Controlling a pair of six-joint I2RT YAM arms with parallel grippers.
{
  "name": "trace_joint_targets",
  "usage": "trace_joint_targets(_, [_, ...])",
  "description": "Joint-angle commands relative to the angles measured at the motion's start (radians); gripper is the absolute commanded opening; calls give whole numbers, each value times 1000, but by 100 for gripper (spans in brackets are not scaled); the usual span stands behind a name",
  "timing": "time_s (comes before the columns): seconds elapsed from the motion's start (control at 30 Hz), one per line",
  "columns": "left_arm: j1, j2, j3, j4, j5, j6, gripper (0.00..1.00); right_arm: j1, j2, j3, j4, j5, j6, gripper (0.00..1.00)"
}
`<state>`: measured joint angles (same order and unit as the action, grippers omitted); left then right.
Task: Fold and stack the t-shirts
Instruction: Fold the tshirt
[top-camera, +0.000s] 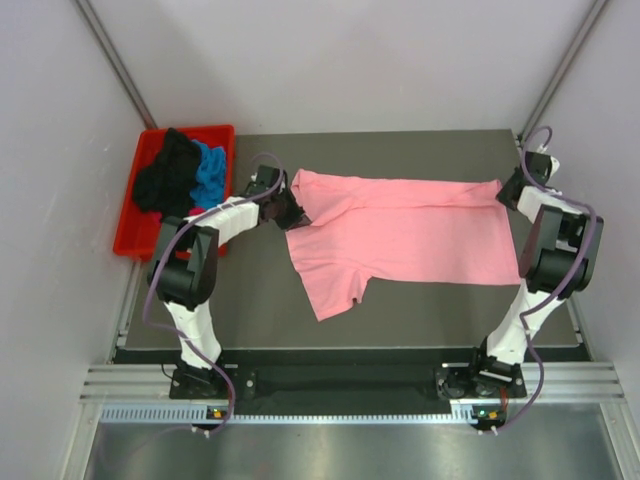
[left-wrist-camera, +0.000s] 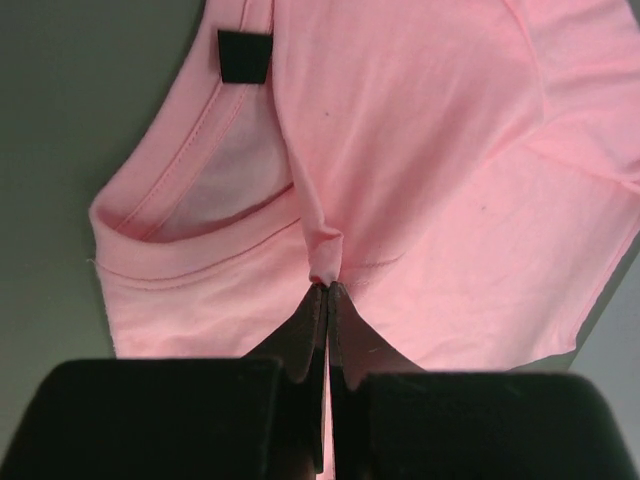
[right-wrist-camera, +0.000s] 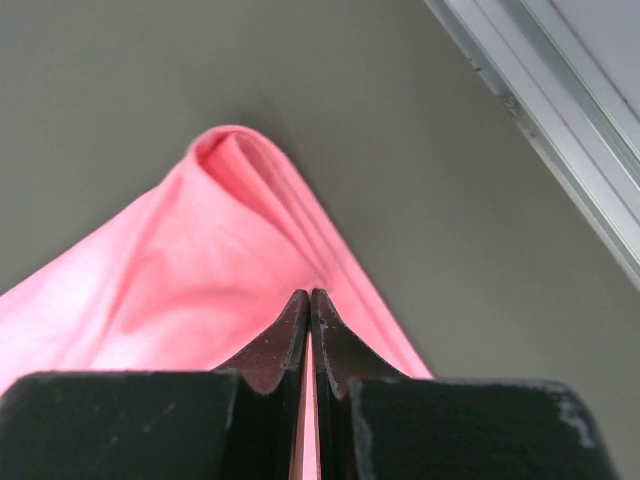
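Observation:
A light pink t-shirt (top-camera: 400, 235) lies stretched across the middle of the dark table. My left gripper (top-camera: 288, 210) is shut on a pinch of its cloth just below the collar, seen in the left wrist view (left-wrist-camera: 327, 288) with the neck opening and black label (left-wrist-camera: 243, 56) above. My right gripper (top-camera: 512, 188) is shut on the shirt's far right corner, where the hem bunches into folds (right-wrist-camera: 250, 170); its tips show in the right wrist view (right-wrist-camera: 309, 293). A black shirt (top-camera: 165, 175) and a bright blue shirt (top-camera: 210, 172) lie heaped in the red bin. A bit of a magenta shirt shows below the blue one.
The red plastic bin (top-camera: 130, 238) stands off the table's back left corner. A metal frame rail (right-wrist-camera: 545, 110) runs close to the right gripper. The table (top-camera: 420, 310) has a bare dark surface in front of the shirt.

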<state>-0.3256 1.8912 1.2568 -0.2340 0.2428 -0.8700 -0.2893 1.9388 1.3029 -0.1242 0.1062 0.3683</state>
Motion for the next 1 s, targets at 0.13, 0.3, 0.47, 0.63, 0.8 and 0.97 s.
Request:
trace_joint_targets(0.13, [-24, -21, -20, -14, -40, -1, 0, -39, 22, 10, -32, 69, 35, 0])
trace_joint_targets(0.3, [-32, -18, 18, -66, -49, 8, 22, -45, 32, 62, -93, 46, 35, 12])
trace_joint_targets(0.47, [-32, -72, 79, -159, -130, 60, 44, -47, -17, 113, -184, 14, 46, 33])
trace_joint_targets(0.63, [22, -48, 174, -128, -189, 201, 54, -45, -63, 148, -229, -135, 17, 43])
trace_joint_targets(0.8, [97, 31, 237, -99, -169, 247, 53, -7, -109, 84, -252, -224, 60, 44])
trace_joint_targets(0.97, [103, 108, 308, -169, -160, 292, 52, 67, -188, -14, -253, -212, 55, 44])
